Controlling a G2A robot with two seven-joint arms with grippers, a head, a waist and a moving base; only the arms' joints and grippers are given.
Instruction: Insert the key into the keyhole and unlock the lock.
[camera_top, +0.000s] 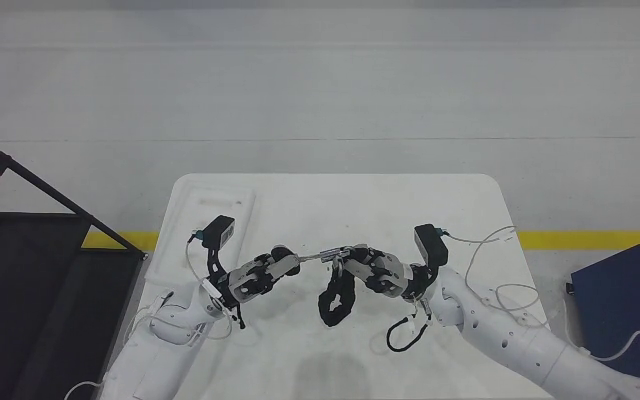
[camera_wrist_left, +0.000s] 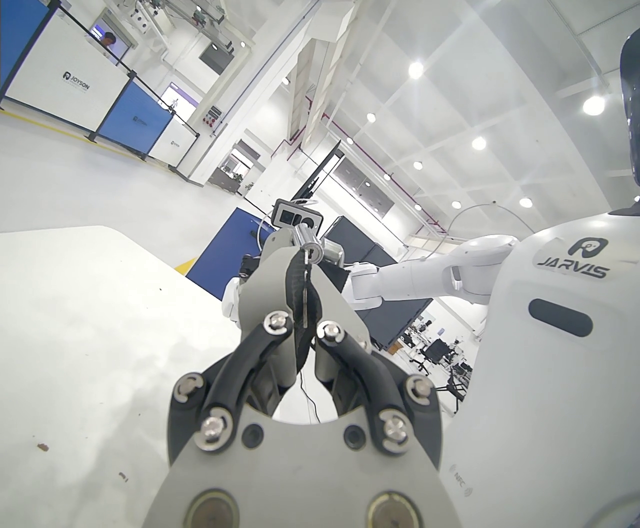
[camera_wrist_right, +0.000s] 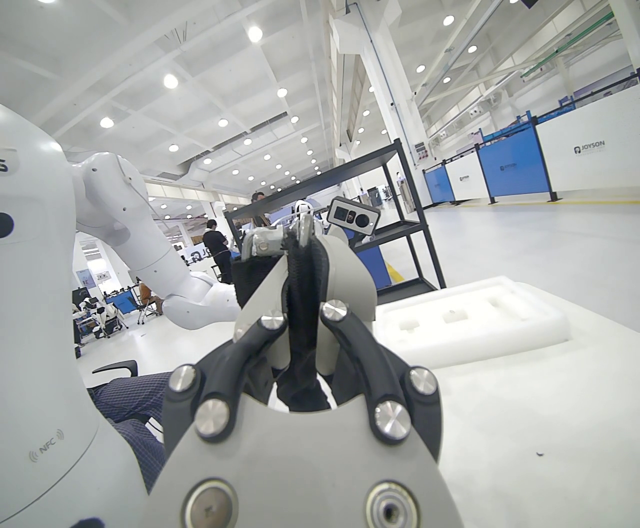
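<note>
The left gripper (camera_wrist_left: 300, 272) pinches the key (camera_wrist_left: 304, 300), whose tip meets the lock (camera_wrist_left: 312, 243). The right gripper (camera_wrist_right: 301, 252) clamps the lock's black strap above the counter (camera_top: 400, 210).

- Far half of the table (camera_top: 400, 205) lies bare, open from the middle across to the right edge
- Foam tray (camera_top: 212, 208) takes up the far left corner
- Left gripper (camera_top: 292, 262) and right gripper (camera_top: 352, 263) are nose to nose over the near middle; the key (camera_top: 322, 255) bridges the small gap to the lock (camera_top: 343, 256), so there is no way through between them
- Black loop (camera_top: 335, 300) hangs under the right gripper, crowding the space beneath
- Cable (camera_top: 391, 340) loops beside the right arm
- Black rack (camera_top: 70, 203) stands just off the table's left side
</note>
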